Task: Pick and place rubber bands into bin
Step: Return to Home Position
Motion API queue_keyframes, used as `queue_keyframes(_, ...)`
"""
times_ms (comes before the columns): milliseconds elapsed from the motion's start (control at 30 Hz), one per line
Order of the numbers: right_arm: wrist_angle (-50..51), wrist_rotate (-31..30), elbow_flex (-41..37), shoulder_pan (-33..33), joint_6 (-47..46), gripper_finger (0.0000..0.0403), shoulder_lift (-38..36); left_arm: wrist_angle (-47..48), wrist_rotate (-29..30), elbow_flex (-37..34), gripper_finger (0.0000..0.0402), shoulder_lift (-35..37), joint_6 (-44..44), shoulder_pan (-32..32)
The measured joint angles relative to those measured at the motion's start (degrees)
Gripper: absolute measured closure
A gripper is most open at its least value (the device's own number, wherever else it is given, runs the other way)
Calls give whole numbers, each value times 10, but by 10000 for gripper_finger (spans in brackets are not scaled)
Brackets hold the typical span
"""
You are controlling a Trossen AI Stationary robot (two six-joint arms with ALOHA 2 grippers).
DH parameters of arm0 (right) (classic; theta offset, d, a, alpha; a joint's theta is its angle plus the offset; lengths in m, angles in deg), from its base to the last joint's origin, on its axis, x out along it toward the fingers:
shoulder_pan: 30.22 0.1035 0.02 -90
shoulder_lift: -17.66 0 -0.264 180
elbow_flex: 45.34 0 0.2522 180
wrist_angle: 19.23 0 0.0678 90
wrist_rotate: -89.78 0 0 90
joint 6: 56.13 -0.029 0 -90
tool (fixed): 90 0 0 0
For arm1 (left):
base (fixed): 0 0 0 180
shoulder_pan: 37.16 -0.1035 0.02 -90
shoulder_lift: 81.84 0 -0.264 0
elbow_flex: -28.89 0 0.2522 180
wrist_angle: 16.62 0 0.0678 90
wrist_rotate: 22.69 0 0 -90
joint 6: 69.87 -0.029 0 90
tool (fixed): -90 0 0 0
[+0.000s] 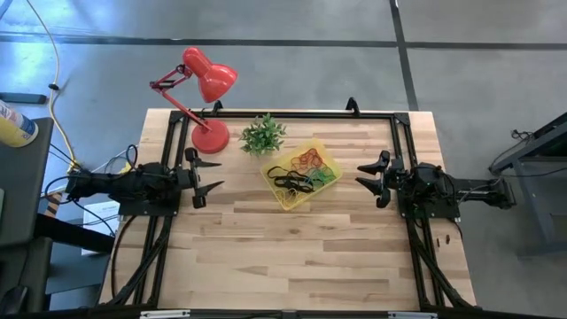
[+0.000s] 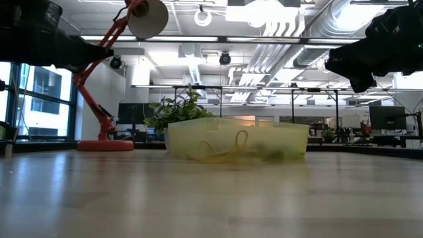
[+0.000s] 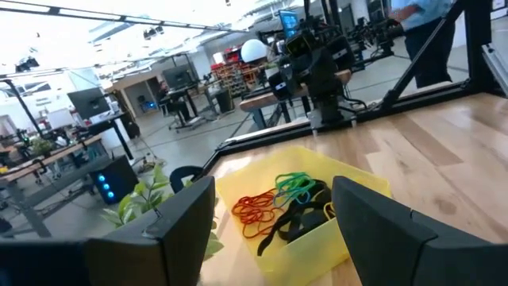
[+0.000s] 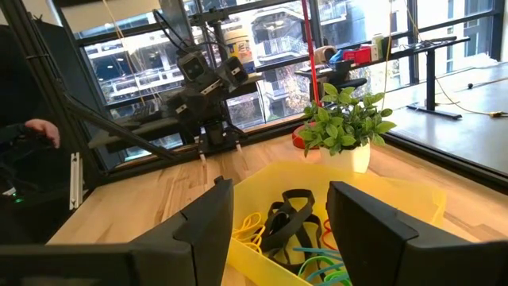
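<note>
Left tool (image 1: 220,174) hangs above the left side of the pale wooden worktop (image 1: 310,252), its two dark fingers spread apart and gripping nothing, pointed toward the middle. Right tool (image 1: 359,175) mirrors it over the right side, likewise released and empty. Between them, apart from both, sits the small shallow bin (image 1: 292,202) of translucent yellow plastic, turned at an angle to the worktop's edges. Inside it lie the thin elastic rubber bands (image 1: 301,173): black bands (image 3: 298,218) tangled near the centre, red bands (image 3: 252,210) to one side, green bands (image 3: 295,187) and a few yellow bands (image 4: 248,226). Just behind the bin stands a small spiky green potted plant (image 1: 262,135), and beside that a red jointed desk lamp (image 1: 210,135) on the worktop's back left part.
</note>
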Motion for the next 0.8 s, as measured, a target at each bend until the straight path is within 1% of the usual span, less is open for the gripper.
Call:
queue_keyframes(133,0,0,0,0,0,210,0,0,0,0,158,1,0,3)
queue_keyframes(200,0,0,0,0,0,210,0,0,7,0,158,1,-8,14)
queue_keyframes(367,0,0,0,0,0,210,0,-1,15,0,158,1,-123,52)
queue_keyframes(467,0,0,0,0,0,210,0,-1,14,0,158,1,-158,62)
queue_keyframes(800,0,0,0,0,0,210,0,-1,14,0,158,1,-161,60)
